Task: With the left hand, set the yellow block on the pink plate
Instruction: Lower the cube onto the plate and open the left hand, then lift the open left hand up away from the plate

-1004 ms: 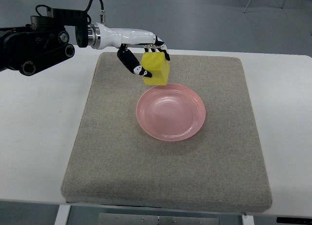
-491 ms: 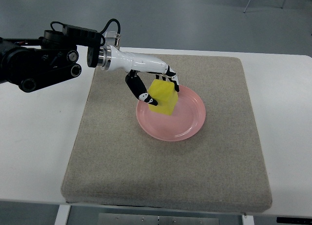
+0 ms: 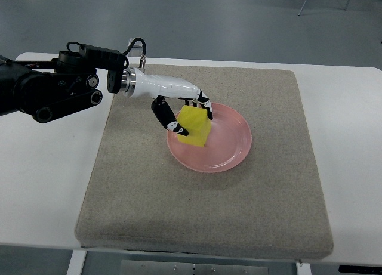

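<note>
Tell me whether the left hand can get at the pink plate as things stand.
Probably yes. The left hand is already over the pink plate's left part, holding the yellow block there, and nothing else on the grey mat blocks it.

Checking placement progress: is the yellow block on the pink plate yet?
Over the pink plate, left side; the left hand grips the yellow block. Contact: cannot tell.

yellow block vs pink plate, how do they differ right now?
The yellow block is a boxy solid; the pink plate is a shallow round dish. The block is the smaller and sits over the plate's left part. The left hand grips the block, while the plate lies free on the grey mat. Both are plain, single-coloured.
</note>
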Robot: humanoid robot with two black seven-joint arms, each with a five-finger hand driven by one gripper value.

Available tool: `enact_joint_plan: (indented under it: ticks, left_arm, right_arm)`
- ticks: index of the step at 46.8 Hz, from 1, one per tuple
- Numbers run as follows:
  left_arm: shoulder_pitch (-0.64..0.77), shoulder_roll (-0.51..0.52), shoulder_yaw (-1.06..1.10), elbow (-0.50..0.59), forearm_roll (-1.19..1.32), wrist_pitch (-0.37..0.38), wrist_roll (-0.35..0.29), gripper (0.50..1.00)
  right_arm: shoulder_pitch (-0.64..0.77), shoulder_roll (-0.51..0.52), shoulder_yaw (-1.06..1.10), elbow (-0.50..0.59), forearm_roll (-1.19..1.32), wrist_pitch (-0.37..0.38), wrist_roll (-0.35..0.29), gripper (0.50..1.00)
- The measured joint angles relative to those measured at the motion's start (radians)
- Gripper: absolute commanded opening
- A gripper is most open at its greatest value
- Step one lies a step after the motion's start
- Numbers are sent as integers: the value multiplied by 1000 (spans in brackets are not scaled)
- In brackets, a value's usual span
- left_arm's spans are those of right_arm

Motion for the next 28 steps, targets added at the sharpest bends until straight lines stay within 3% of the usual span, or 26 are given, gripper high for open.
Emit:
enact_joint_plan:
  ticks: [5,9,12,13,17,20,28]
  left_arm:
    - [3,-8,0,5,0,0,1,500]
    - [5,-11,0,5,0,0,1,649]
    - [6,-11,0,5,-1,0,1,827]
    - [7,-11,0,5,-2,0,1,855]
    - [9,-11,-1,5,-3,0,1,893]
    - [10,-11,-1,4,-3,0,1,971]
    - [10,-11,-1,1,-4,0,1,990]
  right_arm:
    - [0,0,0,0,0,0,0,924]
    - [0,0,0,0,0,0,0,924]
    - [0,0,0,0,0,0,0,924]
    - [0,0,0,0,0,0,0,924]
    - [0,0,0,0,0,0,0,924]
    - [0,0,0,0,0,0,0,924]
    - [0,0,0,0,0,0,0,924]
